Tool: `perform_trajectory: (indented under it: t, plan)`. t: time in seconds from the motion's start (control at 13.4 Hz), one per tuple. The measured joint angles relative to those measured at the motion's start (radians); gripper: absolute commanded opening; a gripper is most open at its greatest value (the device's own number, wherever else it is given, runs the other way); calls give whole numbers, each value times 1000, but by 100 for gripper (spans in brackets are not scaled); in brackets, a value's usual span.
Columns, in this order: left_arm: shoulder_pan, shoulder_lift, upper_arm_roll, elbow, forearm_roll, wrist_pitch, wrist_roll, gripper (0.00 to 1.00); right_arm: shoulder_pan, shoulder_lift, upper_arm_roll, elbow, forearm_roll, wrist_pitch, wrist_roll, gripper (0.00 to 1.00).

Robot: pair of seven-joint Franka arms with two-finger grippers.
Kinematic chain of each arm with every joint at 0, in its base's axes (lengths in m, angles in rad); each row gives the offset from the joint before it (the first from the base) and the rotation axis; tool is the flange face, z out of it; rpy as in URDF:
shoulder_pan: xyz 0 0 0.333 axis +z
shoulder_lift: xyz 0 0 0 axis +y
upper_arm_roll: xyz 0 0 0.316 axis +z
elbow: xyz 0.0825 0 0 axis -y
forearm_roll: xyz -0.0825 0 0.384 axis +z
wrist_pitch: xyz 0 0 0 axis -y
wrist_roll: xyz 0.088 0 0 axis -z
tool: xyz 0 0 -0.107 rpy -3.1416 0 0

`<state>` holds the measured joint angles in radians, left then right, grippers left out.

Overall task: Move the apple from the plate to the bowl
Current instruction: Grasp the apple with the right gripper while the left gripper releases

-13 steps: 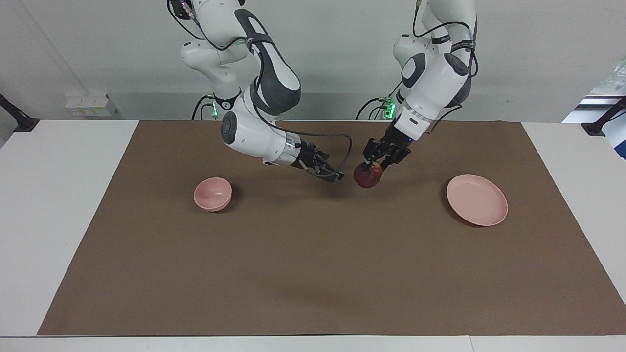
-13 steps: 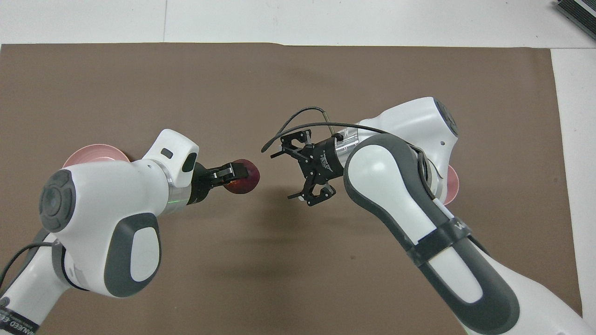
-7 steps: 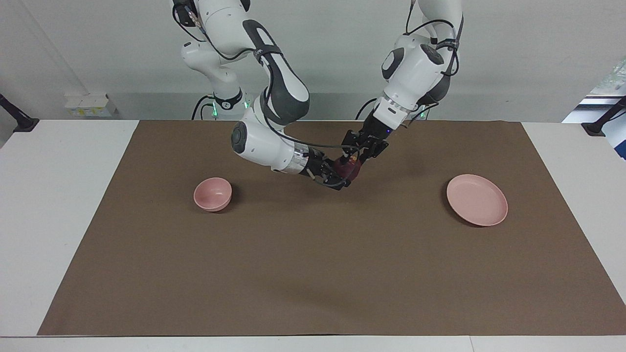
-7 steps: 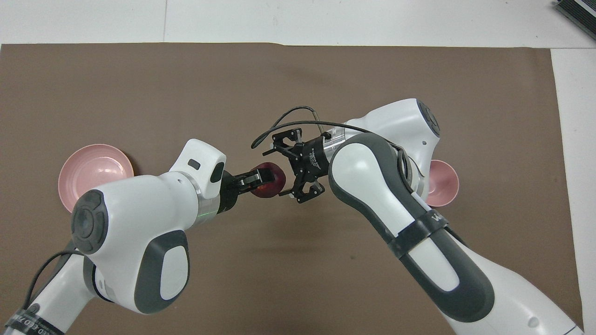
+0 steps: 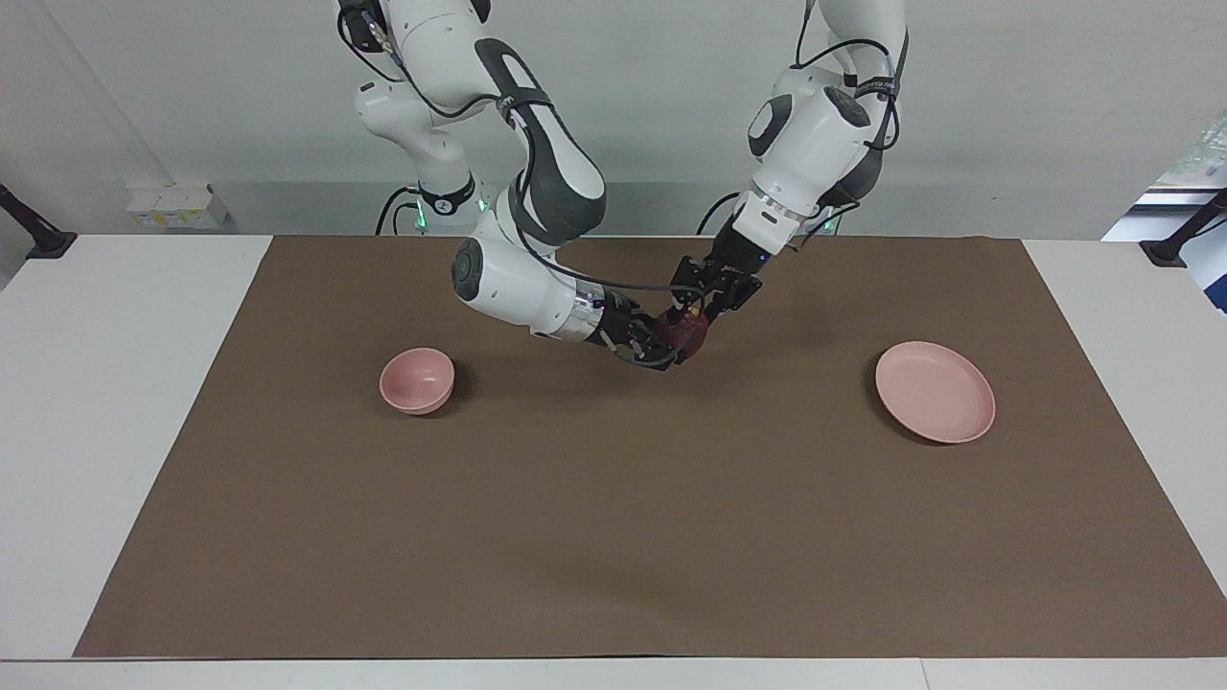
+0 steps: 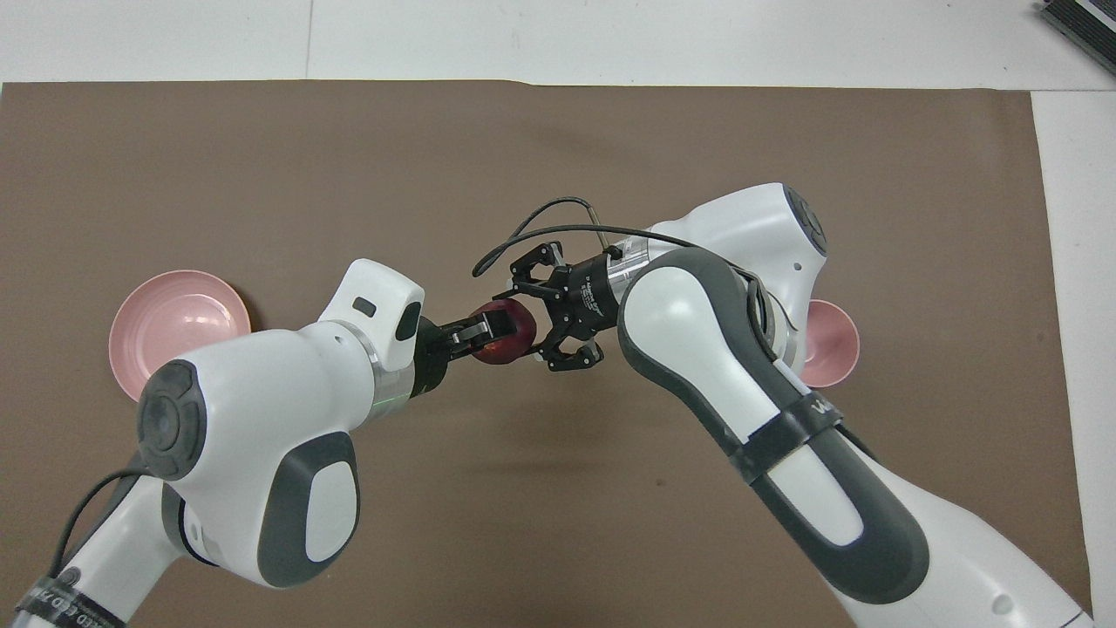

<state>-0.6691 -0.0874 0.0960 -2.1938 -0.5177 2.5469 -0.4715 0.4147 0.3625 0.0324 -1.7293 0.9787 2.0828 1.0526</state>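
Since a second ago the right gripper (image 6: 542,319) has reached the apple (image 6: 504,336), its jaws closed on it. Over mid-tabletop, the left gripper (image 5: 686,313) grips the apple for handover, because the bowl (image 5: 417,379) lies toward the right arm's end, well apart from the plate (image 5: 936,391).

High facing view toward both robots, steep overhead view from their end, sharing the brown mat (image 5: 613,537).
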Motion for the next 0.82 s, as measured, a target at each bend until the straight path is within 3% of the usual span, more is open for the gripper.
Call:
perform_trajectory:
  t: [0.15, 0.52, 0.82]
  plan:
    - [-2, 1, 0, 6, 0, -1, -3, 100, -1, 0, -1, 1, 0, 1, 0, 15]
    - [-8, 9, -5, 31, 0, -29, -3, 100, 3, -5, 0, 7, -4, 2, -1, 15]
    - [7, 8, 6, 47, -2, -129, 85, 100, -6, -55, -7, 15, -138, 1, -7, 15]
